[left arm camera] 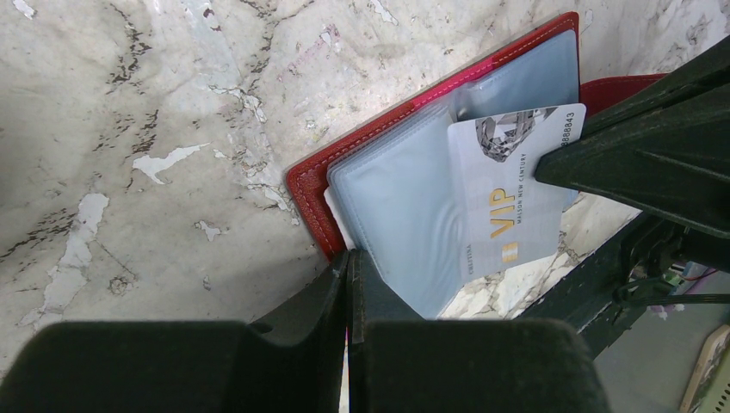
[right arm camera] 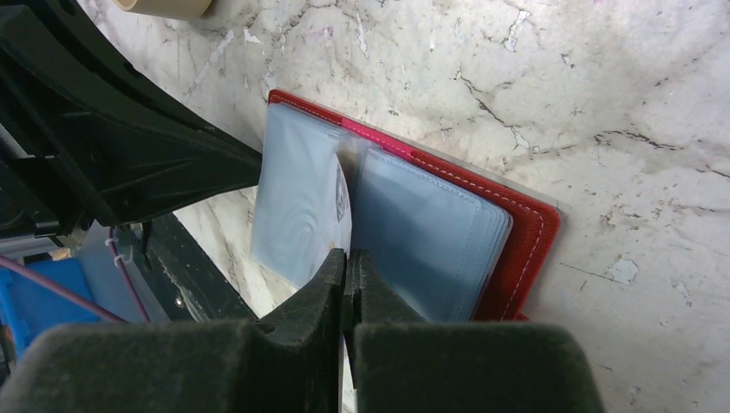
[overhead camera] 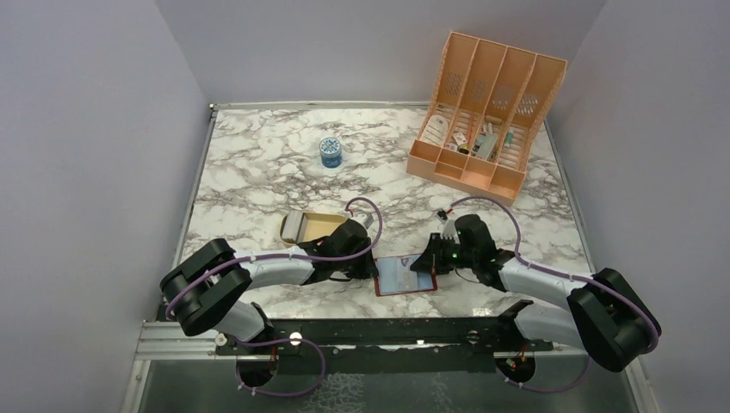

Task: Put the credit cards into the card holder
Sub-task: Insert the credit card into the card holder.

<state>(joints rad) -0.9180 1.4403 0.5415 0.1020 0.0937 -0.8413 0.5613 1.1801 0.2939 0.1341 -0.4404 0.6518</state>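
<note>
The card holder (overhead camera: 405, 275) lies open on the marble near the front edge, dark red with pale blue pockets (left arm camera: 405, 206). My left gripper (overhead camera: 372, 268) is shut on the card holder's left edge (left arm camera: 349, 258). My right gripper (overhead camera: 423, 262) is shut on a silver credit card (left arm camera: 508, 202) marked VIP, which lies slanted over the blue pockets with one end tucked among them. In the right wrist view only a pale sliver of that card (right arm camera: 343, 202) shows between two sleeves, just ahead of the right gripper (right arm camera: 349, 256). More credit cards (overhead camera: 293, 227) are stacked in the tan tray (overhead camera: 323, 225).
A large peach slotted organizer (overhead camera: 486, 112) holding small items stands at the back right. A small blue-and-white jar (overhead camera: 330, 152) sits at the back centre. The tan tray lies just behind my left arm. The table's front edge and its metal rail (overhead camera: 370, 331) run close under the card holder.
</note>
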